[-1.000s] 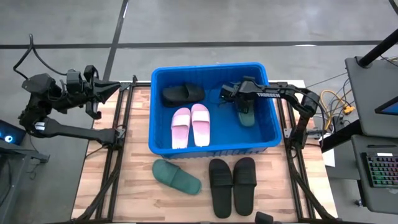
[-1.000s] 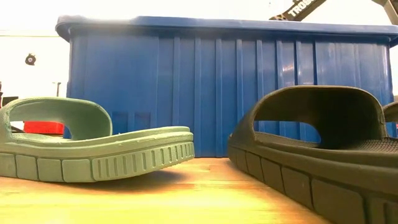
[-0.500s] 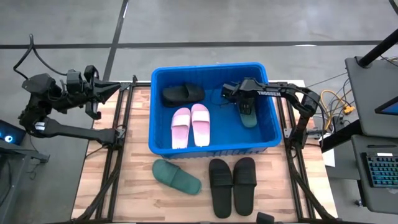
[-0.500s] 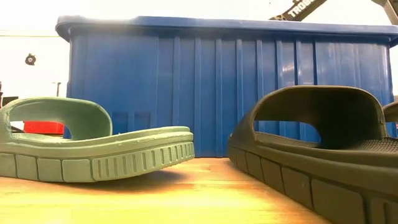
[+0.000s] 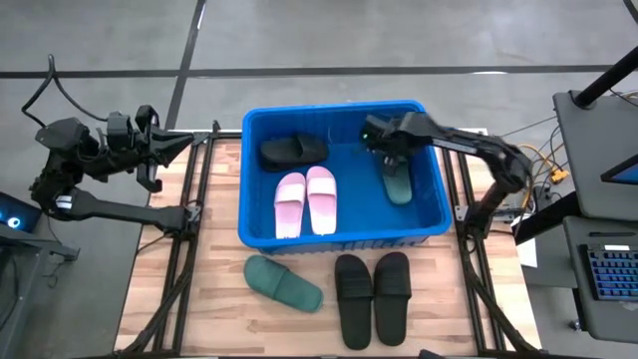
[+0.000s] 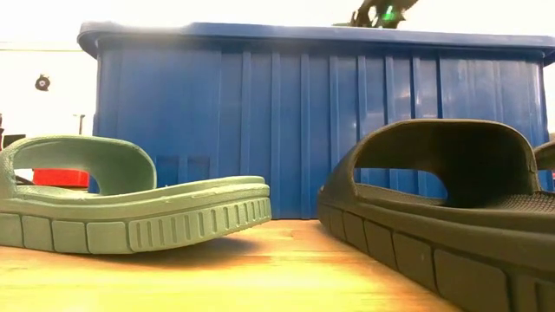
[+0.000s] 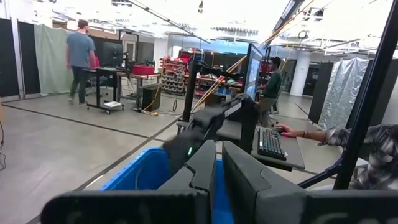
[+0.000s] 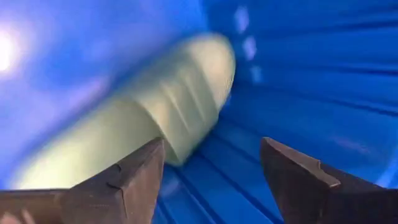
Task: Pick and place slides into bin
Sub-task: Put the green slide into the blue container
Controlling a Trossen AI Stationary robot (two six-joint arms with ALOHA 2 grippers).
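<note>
**A:** High view first: why is your right claw (image 5: 384, 140) up there?

**B:** It hangs, spread and empty, over the big bright blue plastic bin (image 5: 251, 179) at frame centre, above the dark green rubber slide (image 5: 397, 182) lying free at the bin's right. The pale pink pair (image 5: 306, 201) and a black slide (image 5: 292, 151) lie inside too. On the wooden counter (image 5: 219, 289) below, a green slide (image 5: 283, 282) and a black pair (image 5: 372, 296) wait.

**A:** The low view?

**B:** The green slide and a black one before the bin's ribbed wall, hiding its contents.

**A:** The wrists?

**B:** My left claw (image 5: 159, 148), clenched, idles at upper left; its camera sees people beyond. The right wrist shows the gap between my fingers (image 8: 127, 174) and the slide.
</note>
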